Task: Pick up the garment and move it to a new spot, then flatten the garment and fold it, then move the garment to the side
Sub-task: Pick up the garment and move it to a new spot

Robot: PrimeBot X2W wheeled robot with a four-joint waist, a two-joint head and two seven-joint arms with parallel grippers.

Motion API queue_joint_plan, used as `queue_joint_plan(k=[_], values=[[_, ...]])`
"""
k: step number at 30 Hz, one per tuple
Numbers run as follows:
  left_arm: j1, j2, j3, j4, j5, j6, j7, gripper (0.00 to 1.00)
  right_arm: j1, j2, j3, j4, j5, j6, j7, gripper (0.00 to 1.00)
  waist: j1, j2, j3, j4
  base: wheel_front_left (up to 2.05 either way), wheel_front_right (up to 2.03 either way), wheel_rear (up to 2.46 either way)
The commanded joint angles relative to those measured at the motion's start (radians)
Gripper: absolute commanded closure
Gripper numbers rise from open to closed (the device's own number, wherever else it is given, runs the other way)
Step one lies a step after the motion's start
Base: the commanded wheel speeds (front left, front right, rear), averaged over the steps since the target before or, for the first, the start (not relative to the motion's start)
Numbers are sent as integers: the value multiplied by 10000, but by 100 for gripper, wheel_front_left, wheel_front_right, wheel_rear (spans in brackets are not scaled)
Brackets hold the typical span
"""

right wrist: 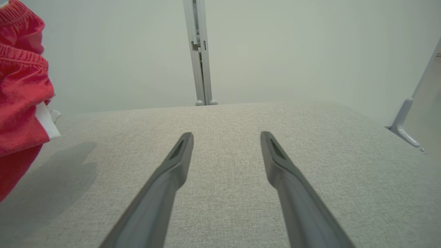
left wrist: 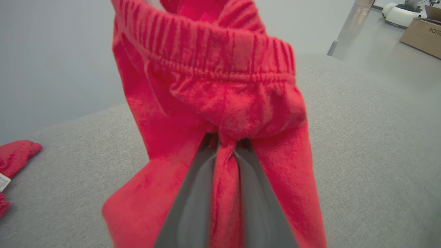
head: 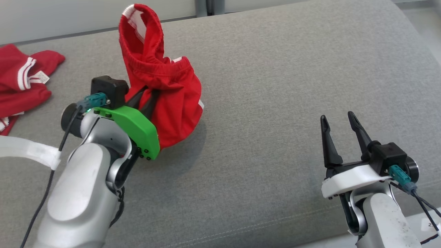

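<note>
The garment (head: 165, 89) is a pair of red shorts with an elastic waistband and white trim, hanging bunched above the grey cushion. My left gripper (head: 148, 91) is shut on a pinch of its cloth just below the waistband; in the left wrist view the red garment (left wrist: 220, 103) drapes over both fingers (left wrist: 193, 203) and hides their tips. My right gripper (head: 339, 117) stands open at the lower right, apart from the shorts, with nothing between its fingers (right wrist: 172, 165). In the right wrist view the garment (right wrist: 20, 86) hangs at the left edge.
A second red garment (head: 20, 82) with white stripes and a label lies crumpled at the cushion's far left. The grey cushion (head: 275, 86) spreads wide between the two arms. A wall and a metal post (right wrist: 200, 51) stand behind its back edge.
</note>
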Motion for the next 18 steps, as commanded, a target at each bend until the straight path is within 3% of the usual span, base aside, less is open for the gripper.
queue_joint_plan(k=[1, 2, 5, 12, 14, 15, 16, 18], values=[[-197, -198, -65, 401, 23, 6, -172, 100, -28, -28, 113, -46, 83, 1, -38, 0, 1, -1, 49, -695, 0, 0, 0], [-387, -569, -190, 1083, -12, 40, -385, 100, -171, -29, 281, -43, 171, 1, -38, 0, 1, -1, 196, -994, 0, 0, 0], [-698, -961, -365, 2108, 101, 79, -738, 100, -307, -28, 480, -25, 307, 1, -38, 0, 1, -1, 399, -1430, 0, 0, 0], [-1273, -1371, -608, 3883, 277, 50, -1365, 100, -487, -28, 749, -2, 507, 1, -38, 0, 1, -1, 699, -2233, 0, 0, 0], [-1465, -1472, -674, 4384, 305, 75, -1571, 61, -488, -22, 791, 1, 552, 1, -38, 0, 1, -1, 757, -2389, 0, 0, 0], [-1545, -1535, -725, 4597, 337, 67, -1673, 16, -485, -22, 792, -11, 576, 1, -38, 0, 1, -1, 777, -2443, 0, 0, 0], [-1647, -1600, -776, 4804, 373, 64, -1787, 0, -473, -25, 780, -19, 575, 1, -38, 0, 1, -1, 790, -2474, 0, 0, 0], [-1817, -1721, -874, 5165, 418, 57, -1999, 0, -461, -23, 762, -19, 601, 1, -38, 0, 1, -1, 803, -2501, 0, 0, 0]])
